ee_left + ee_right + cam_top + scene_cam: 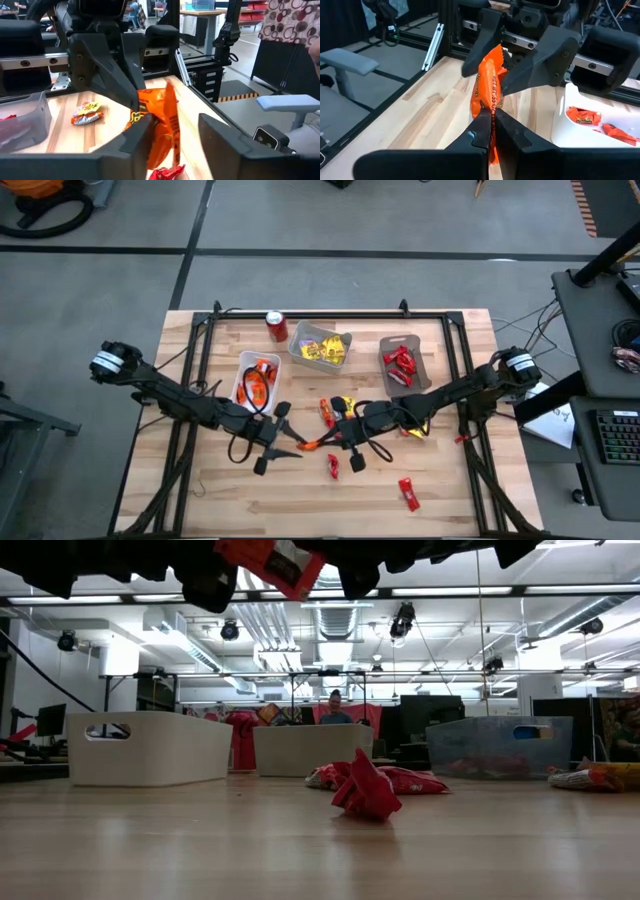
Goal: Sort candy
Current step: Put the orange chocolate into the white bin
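An orange wrapped candy (314,444) hangs above the table's middle between my two grippers. My right gripper (491,127), reaching in from the table's right, is shut on it. My left gripper (175,135) faces it from the left and is open, one finger on either side of the wrapper's other end (162,125); I cannot tell if a finger touches it. Loose red and yellow candies (333,466) lie on the wood below. In the low view a red candy (365,790) lies nearest, with both grippers at the top edge. My right gripper pinches the orange candy between its two fingers at the wrapper's end nearest to it (489,107). The fingers come in about level from the table's right. The candy is lifted clear of the table, and its free end (492,57) sticks out between the left gripper's open fingers.
At the table's far side stand a white bin (255,380) with orange candies, a grey bin (320,345) with yellow ones and a grey bin (405,363) with red ones. A red soda can (277,327) stands by them. More candy lies at the near right (408,493).
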Available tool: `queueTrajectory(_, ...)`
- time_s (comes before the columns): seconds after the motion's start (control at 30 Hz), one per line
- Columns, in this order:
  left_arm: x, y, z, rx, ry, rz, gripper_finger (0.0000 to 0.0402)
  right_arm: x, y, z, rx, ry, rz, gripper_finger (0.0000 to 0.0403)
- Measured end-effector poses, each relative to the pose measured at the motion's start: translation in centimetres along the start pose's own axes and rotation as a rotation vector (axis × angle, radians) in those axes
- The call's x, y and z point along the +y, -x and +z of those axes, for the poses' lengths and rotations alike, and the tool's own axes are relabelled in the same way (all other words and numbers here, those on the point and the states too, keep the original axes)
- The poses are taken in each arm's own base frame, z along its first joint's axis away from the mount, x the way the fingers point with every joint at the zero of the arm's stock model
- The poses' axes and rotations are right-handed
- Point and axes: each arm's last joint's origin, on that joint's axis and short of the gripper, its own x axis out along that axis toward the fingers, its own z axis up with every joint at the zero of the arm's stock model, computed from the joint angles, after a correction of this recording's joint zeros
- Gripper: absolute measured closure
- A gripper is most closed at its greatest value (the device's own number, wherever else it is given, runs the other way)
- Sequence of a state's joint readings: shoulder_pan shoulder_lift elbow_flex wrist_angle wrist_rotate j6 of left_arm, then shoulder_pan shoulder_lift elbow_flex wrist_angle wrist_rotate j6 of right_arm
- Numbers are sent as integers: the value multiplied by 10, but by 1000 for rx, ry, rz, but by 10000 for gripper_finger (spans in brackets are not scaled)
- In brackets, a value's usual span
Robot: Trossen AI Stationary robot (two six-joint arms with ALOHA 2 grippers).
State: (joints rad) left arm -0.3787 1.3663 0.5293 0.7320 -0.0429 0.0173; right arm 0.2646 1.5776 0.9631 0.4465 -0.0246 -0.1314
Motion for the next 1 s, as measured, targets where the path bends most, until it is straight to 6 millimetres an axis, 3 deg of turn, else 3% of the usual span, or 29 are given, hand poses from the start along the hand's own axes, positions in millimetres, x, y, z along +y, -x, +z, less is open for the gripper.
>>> queueTrajectory(0.23, 6, 0, -3, 27, -7, 23, 388, -1, 0, 0, 0, -23, -3, 390)
queueTrajectory(0.37, 8, 1, -3, 36, -7, 64, 392, -7, 0, -1, 4, -115, -19, 373)
queueTrajectory(0.6, 12, 16, -2, 156, 26, 175, 400, -14, 1, -5, 37, -184, -107, 301)
queueTrajectory(0.8, 17, 49, 7, 280, 58, 360, 401, -18, 3, -9, 86, -195, -239, 249)
queueTrajectory(1.0, 26, 94, 12, 486, 119, 677, 401, -18, 3, -9, 89, -195, -241, 223)
